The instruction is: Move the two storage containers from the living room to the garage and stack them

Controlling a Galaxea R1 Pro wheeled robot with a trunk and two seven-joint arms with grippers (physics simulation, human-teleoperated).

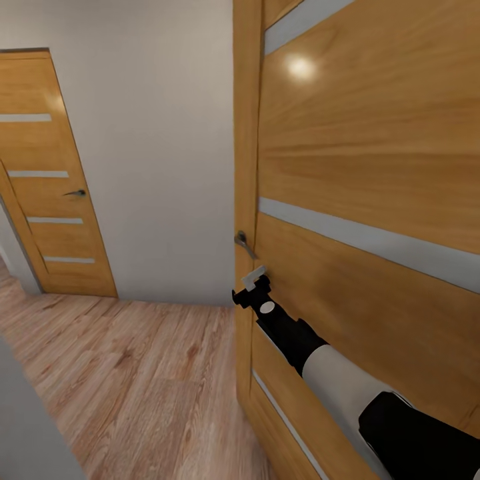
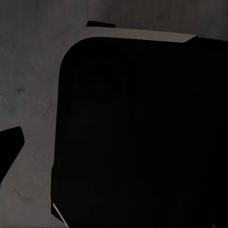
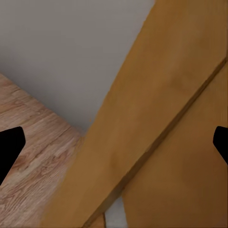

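The two storage containers are out of view. My right gripper (image 1: pixel 256 285) is raised against the edge of a tall wooden door (image 1: pixel 373 167), just below its metal lever handle (image 1: pixel 245 244). In the right wrist view its dark fingertips (image 3: pixel 9 148) stand far apart at both sides, open and holding nothing, with the door's edge (image 3: pixel 142 123) between them. In the left wrist view my left gripper (image 2: pixel 114 147) hangs over a black part of my own body (image 2: pixel 142 133), above dim grey floor (image 2: pixel 28 85). One left fingertip (image 2: pixel 10 147) shows, spread far out to the side.
The door with grey stripes fills the right half of the head view, its broad face toward me. A second, closed door (image 1: pixel 53 180) of the same kind stands at the far left, beyond a white wall (image 1: pixel 160 167). Light wood-plank floor (image 1: pixel 133 373) runs between them.
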